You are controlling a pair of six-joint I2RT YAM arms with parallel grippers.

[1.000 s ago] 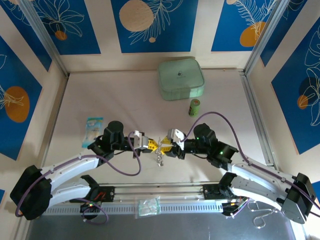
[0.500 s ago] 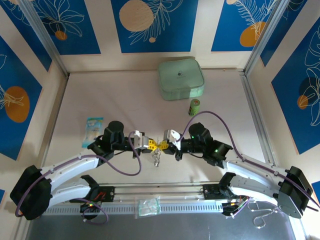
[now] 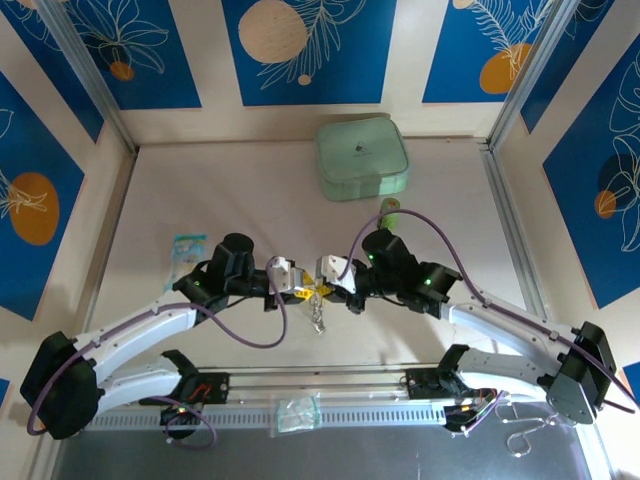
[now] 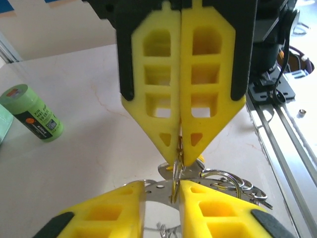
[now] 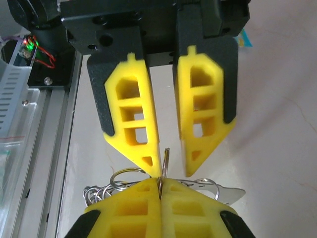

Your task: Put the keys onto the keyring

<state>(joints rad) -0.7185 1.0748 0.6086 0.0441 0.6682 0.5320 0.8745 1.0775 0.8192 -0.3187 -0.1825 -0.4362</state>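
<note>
both arms meet near the middle of the counter [image 3: 250,200], tips nearly touching. right gripper [image 3: 324,291] has its yellow fingers [image 5: 129,208] pressed together, clamped on a thin ring of the keyring [image 5: 165,158] held edge-on. left gripper [image 3: 303,290] fingers [image 5: 131,124] are apart, and the ring's edge stands in the gap, close to one tip. rest of the keyring [image 3: 318,312] dangles at 6 o'clock from the tips, a bunch of small silvery loops [image 4: 225,179]. keys can't be told apart in the bunch. pale green case [image 3: 362,158] sits at 12 o'clock, green cylinder [image 3: 390,211] at 1 o'clock, blue packet [image 3: 187,250] at 9 o'clock, clear plastic bag [image 3: 297,413] at 6 o'clock on the rail.
</note>
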